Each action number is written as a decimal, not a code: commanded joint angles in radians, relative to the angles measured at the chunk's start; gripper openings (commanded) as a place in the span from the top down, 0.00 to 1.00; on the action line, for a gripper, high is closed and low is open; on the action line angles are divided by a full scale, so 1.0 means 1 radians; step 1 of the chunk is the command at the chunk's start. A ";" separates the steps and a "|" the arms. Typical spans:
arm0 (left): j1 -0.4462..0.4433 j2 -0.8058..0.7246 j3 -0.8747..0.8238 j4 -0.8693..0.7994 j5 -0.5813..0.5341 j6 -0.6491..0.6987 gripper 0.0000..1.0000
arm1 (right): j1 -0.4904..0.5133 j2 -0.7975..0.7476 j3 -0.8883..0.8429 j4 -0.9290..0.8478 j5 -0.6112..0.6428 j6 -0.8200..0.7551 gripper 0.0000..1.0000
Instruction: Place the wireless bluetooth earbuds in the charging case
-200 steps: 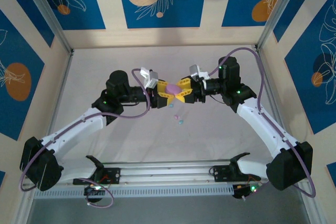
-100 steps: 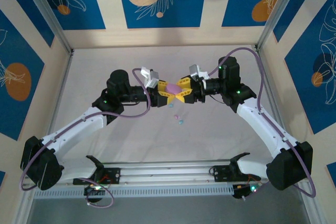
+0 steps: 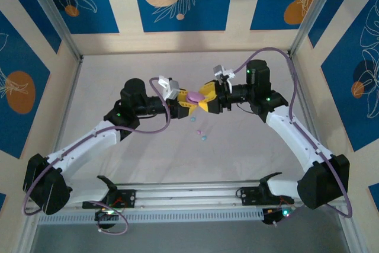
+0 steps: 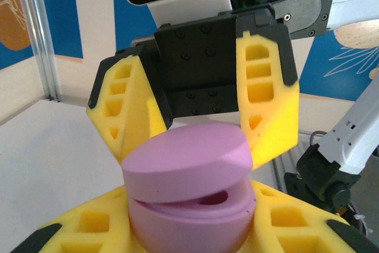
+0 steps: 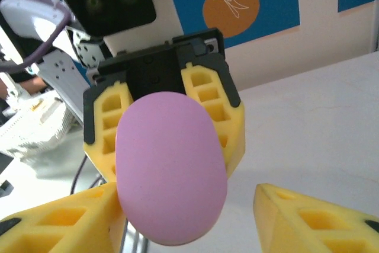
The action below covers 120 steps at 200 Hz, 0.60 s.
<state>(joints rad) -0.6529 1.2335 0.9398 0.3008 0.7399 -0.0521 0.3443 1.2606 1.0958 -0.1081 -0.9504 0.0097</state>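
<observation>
**Two arms, white over black**

Left arm (image 3: 89, 140), right arm (image 3: 296, 139): white link shells, black joint housings, small green lights. Purple cables (image 3: 148, 130) loop along each arm. Fingers (image 4: 260, 87) are yellow with rectangular pockets, on black screw-studded mounts. White camera housings above.

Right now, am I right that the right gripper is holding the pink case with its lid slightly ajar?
Not quite: the left gripper is holding the pink case with its lid slightly ajar. The right wrist view shows it clamped on the case from the far side, while the right gripper stands open.
</observation>
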 commanded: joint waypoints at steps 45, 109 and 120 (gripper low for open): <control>-0.024 -0.029 -0.052 0.134 0.036 0.001 0.76 | -0.013 0.045 0.094 -0.054 0.123 0.170 0.38; -0.024 -0.042 -0.166 0.370 -0.183 -0.075 0.76 | -0.013 -0.012 0.126 -0.073 0.063 0.212 0.32; -0.024 -0.040 -0.188 0.417 -0.213 -0.088 0.76 | -0.013 -0.031 0.128 -0.082 0.081 0.213 0.32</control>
<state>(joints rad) -0.6682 1.2129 0.7921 0.5442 0.6289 -0.0994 0.3332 1.2892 1.1851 -0.1562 -0.8566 0.1925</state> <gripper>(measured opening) 0.346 0.674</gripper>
